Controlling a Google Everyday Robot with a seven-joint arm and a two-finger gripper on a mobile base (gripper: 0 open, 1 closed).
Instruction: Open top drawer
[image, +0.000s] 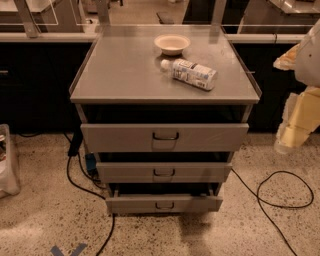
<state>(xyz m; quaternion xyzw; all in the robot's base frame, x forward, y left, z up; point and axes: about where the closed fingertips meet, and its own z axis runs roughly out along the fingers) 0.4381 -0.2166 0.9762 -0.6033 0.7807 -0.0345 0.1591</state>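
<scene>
The top drawer (120, 137) is the widest, tallest grey front of three in a grey metal cabinet (125, 75), with a small dark wire loop handle (165, 136) at its centre. Its front stands a little forward under the cabinet top, with a dark gap above it. Two narrower drawer fronts, the middle one (130, 172) and the bottom one (130, 204), lie below it. My gripper (295, 127) is at the right edge of the view, pale and blurred, to the right of the cabinet and apart from the drawer.
A white bowl (172, 44) and a plastic bottle (192, 74) lying on its side rest on the cabinet top. Black cables (280, 192) loop on the speckled floor at right and at left (75, 175). A plastic bin sits at far left. Dark counters stand behind.
</scene>
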